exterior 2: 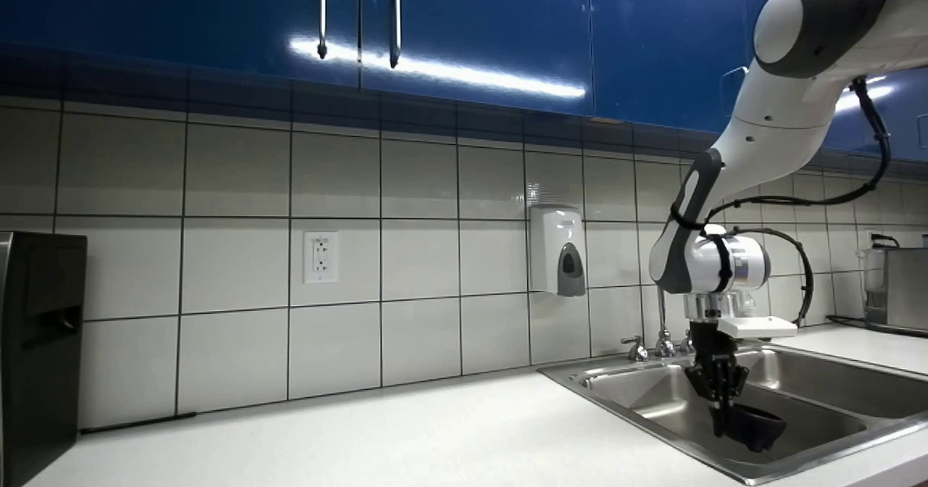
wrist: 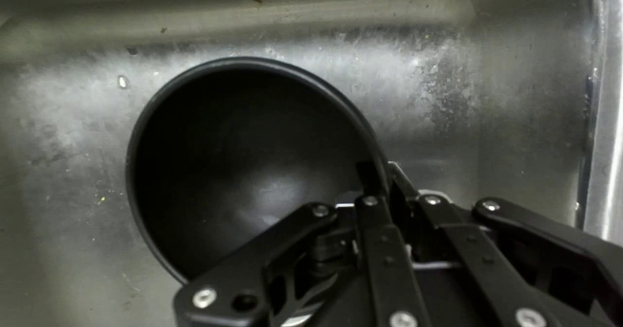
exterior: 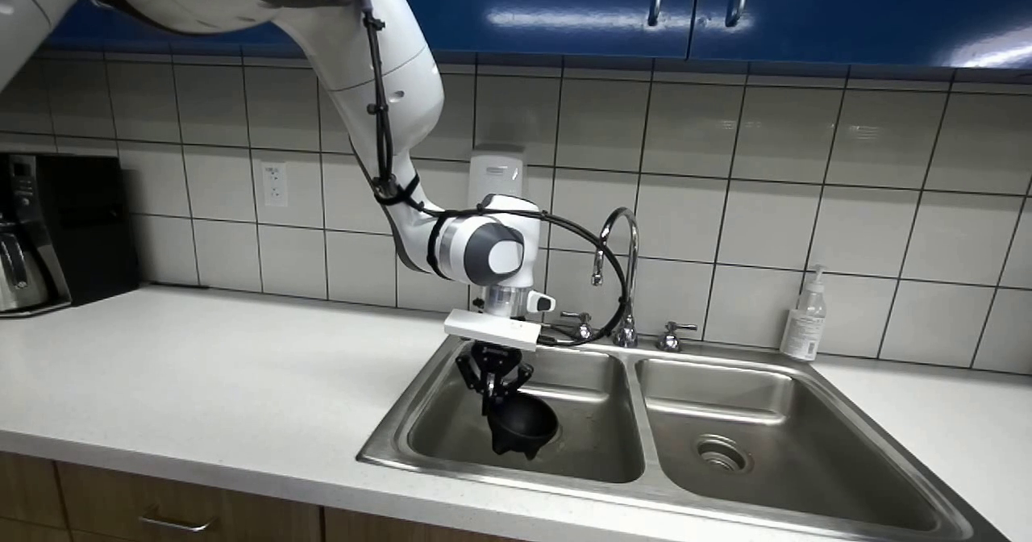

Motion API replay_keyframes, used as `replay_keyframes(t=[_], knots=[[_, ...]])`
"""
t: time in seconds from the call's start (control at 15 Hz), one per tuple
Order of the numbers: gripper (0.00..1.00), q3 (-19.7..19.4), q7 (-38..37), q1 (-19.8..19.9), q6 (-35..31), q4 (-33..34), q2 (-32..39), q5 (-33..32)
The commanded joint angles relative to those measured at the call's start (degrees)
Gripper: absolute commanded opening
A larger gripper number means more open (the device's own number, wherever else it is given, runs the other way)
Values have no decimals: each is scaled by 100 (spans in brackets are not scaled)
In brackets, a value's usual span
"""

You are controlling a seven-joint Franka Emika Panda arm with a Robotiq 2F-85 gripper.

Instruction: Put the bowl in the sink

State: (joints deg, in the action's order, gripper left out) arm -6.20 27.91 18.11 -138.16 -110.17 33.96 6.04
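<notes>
Black and matt, the bowl point(exterior: 522, 427) is tilted inside one basin point(exterior: 597, 441) of the sink point(exterior: 647, 445); whether its bottom touches the sink's floor, I cannot tell. The pincer point(wrist: 382, 177) is closed on the bowl's rim, one fingertip point(wrist: 368, 177) inside and one outside, so that only the thin wall separates them. I suppose that the bowl is light and rather stiff, hardly fragile, perhaps somewhat slippery when wet. To take it by the rim seems correct, because the curved side offers no flat place. Being round, it has no long axis; its mouth looks mainly upward, out of the sink, and in an exterior view the rim point(exterior 2: 761, 416) slopes down away from the pincer.
</notes>
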Motion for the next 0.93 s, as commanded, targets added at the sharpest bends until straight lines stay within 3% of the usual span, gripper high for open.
replay_keyframes(t=[0.0, 0.87], knots=[[2, -89, -406, -19, -52, 223, 225, -329], [2, -203, -1256, -169, -153, 637, 837, -827]])
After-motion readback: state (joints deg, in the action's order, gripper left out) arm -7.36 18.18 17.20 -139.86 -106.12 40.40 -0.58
